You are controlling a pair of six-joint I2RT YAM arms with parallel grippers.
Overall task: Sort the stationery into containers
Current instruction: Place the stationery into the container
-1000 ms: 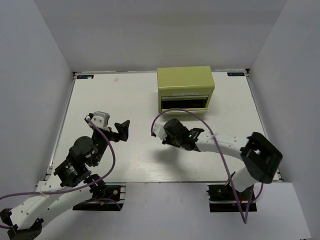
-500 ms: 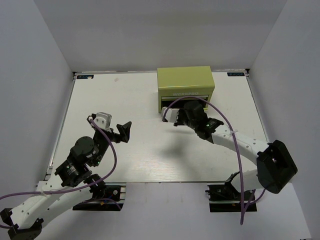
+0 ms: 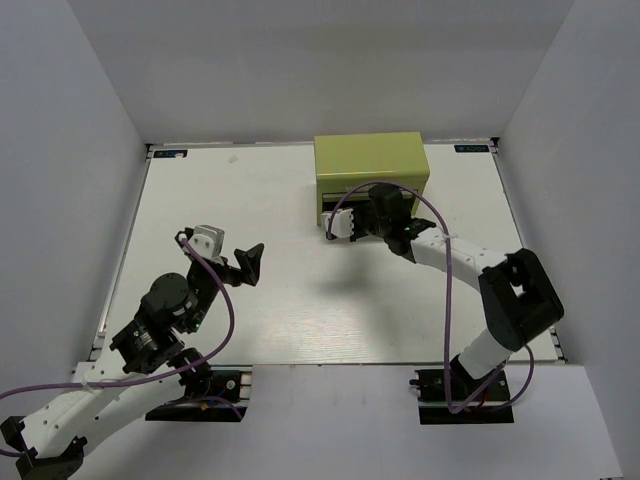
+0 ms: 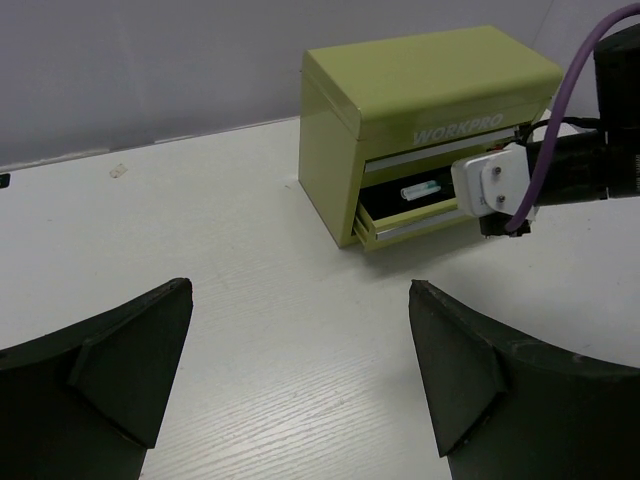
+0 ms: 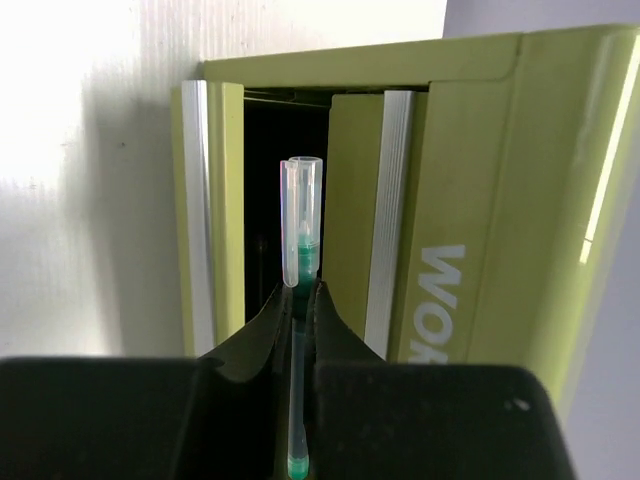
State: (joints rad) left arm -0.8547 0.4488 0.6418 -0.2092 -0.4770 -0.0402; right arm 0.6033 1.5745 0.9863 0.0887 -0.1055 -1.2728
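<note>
White table point(image 3: 250, 200) between grey walls carries the chest point(image 3: 370, 160) at its far side, its lower drawer point(image 4: 405, 229) standing out. Right gripper point(image 5: 298, 292), at the drawer front, pinches the green pen point(image 5: 301, 215). The pen's long axis runs along the fingers, clear cap pointing into the dark opening. Left gripper point(image 4: 298, 300) hangs spread wide, well apart.

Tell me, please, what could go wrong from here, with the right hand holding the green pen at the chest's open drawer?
1. The right hand holds the green pen end-on at the narrow gap of the drawer; its clear cap might catch on the metal edge beside it.
2. The drawer is only partly open, so a pen released now may tip onto the table.
</note>
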